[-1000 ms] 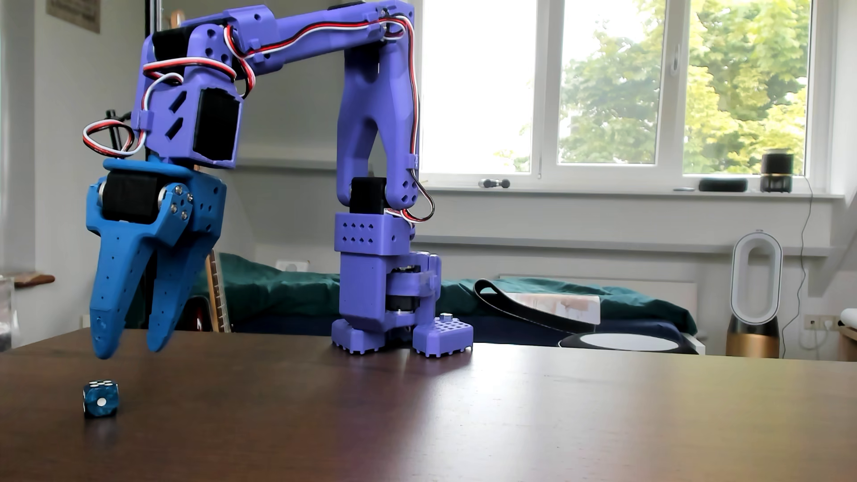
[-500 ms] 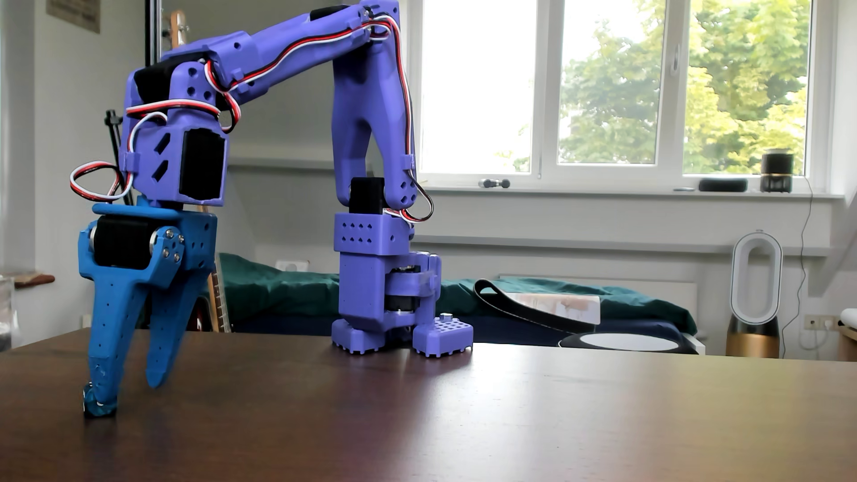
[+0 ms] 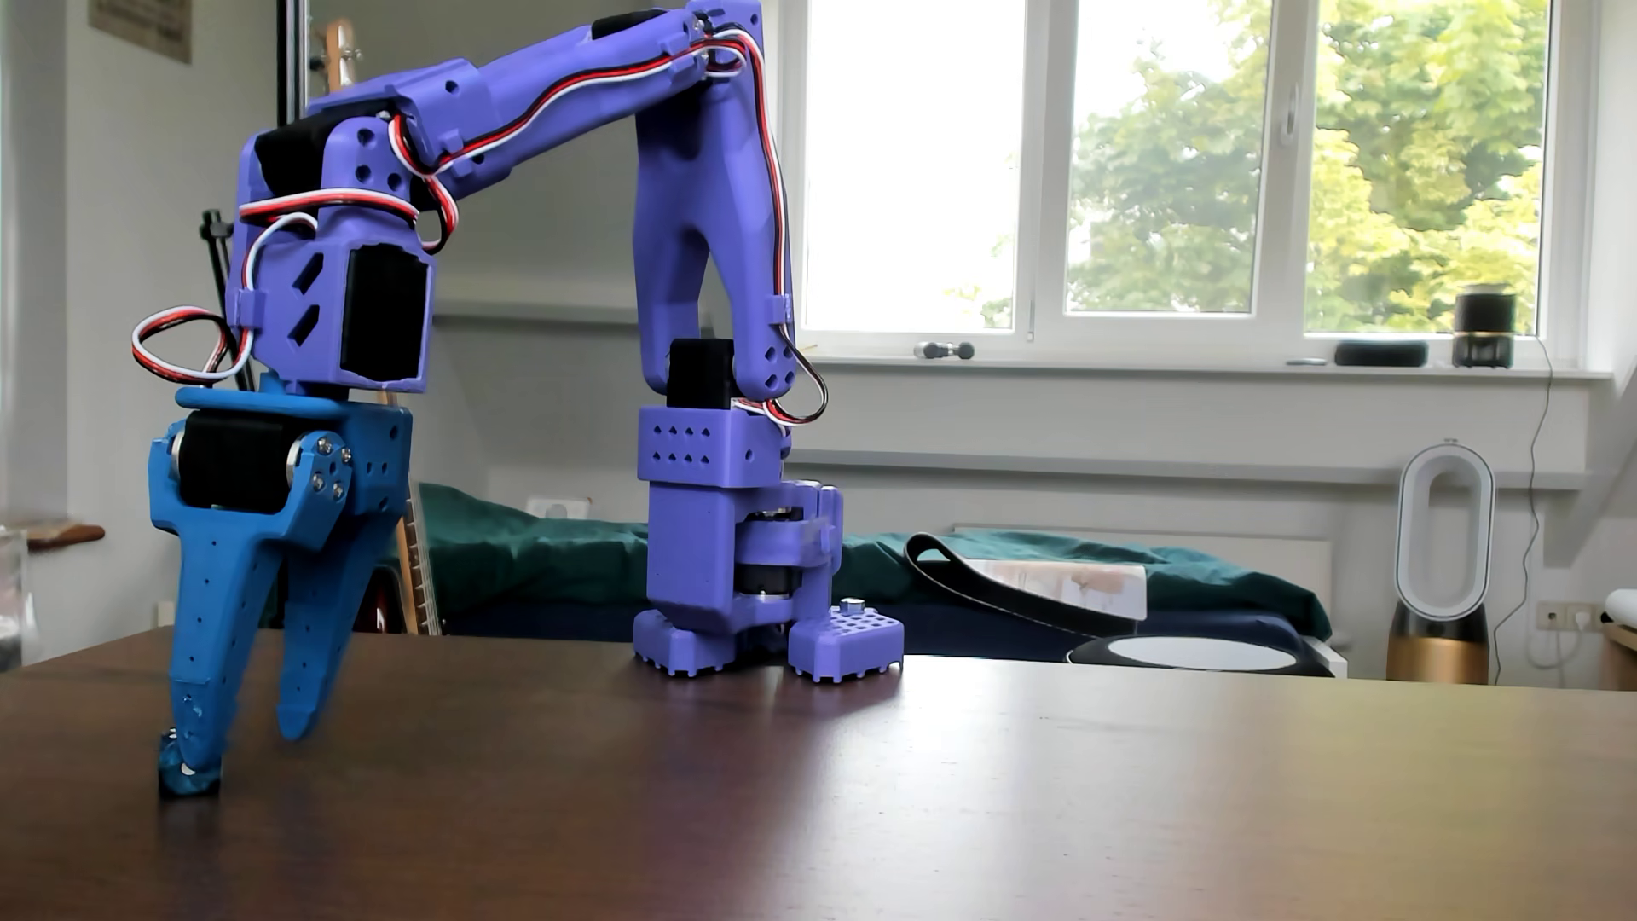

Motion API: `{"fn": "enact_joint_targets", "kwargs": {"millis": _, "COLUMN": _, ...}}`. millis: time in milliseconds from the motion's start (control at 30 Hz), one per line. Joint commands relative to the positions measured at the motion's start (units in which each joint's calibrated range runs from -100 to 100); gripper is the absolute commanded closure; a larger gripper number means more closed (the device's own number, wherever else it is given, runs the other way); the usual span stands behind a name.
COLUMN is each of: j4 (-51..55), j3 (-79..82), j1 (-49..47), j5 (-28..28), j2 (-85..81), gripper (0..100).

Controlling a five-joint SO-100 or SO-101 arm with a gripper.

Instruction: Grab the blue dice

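Dark table (image 3: 886, 797) bare around blue dice (image 3: 173, 769); dice at left, mostly hidden by near finger (image 3: 208, 691) tip. Purple arm (image 3: 531, 97) arched over, gripper (image 3: 244, 748) pointing down, jaws spread, nothing clamped; far fingertip off surface.

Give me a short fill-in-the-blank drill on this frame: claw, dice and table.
1. The claw has its two fingers ____, with a visible gap between the tips.
2. The blue dice rests on the ____ and is not lifted.
3. The nearer finger ____ most of the dice from this camera.
4. The arm's base sits on the brown table, to the ____ of the dice in this view.

Missing words: apart; table; hides; right
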Motion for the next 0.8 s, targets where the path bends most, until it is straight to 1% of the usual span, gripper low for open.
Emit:
{"fn": "enact_joint_targets", "kwargs": {"millis": 0, "j4": -0.82, "j3": -1.48, "j1": 0.67, "j5": 0.16, "j2": -1.03, "gripper": 80}}
{"fn": "enact_joint_targets", "kwargs": {"millis": 433, "j4": -0.91, "j3": -2.29, "j1": 2.39, "j5": -0.21, "j2": -0.87, "gripper": 80}}
{"fn": "enact_joint_targets", "kwargs": {"millis": 633, "j4": -3.73, "j3": -1.48, "j1": 3.29, "j5": -0.21, "j2": -0.28, "gripper": 80}}
{"fn": "enact_joint_targets", "kwargs": {"millis": 767, "j4": -3.47, "j3": -2.2, "j1": 3.7, "j5": -0.21, "j2": 0.81, "gripper": 80}}
